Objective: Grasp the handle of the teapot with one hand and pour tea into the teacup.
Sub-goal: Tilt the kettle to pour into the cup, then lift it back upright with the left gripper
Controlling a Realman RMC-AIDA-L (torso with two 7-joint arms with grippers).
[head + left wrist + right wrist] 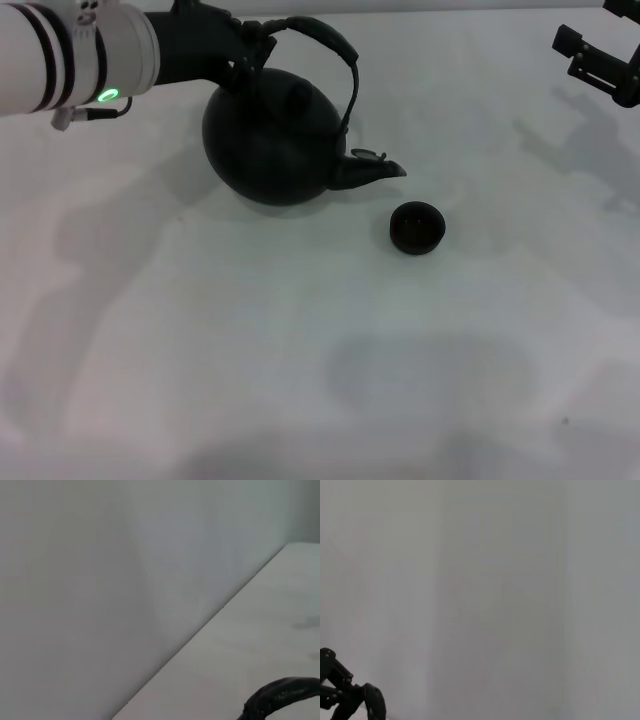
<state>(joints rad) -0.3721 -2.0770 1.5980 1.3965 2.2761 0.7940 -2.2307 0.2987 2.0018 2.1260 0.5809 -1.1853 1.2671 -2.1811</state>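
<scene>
The black teapot [272, 140] stands at the back left of the white table [300, 350], its spout [372, 168] pointing right toward the teacup [416, 227]. The spout tip ends a little short of the small dark cup, on its far left side. The arched handle [330, 45] spans the pot's top; part of it also shows in the left wrist view [280, 695]. My left gripper [247, 48] is shut on the left end of the handle. My right gripper [572, 55] hangs open and empty at the far right, well away from both.
A pale wall rises behind the table's back edge [210, 620]. Bare table surface lies in front of the teacup and to its right.
</scene>
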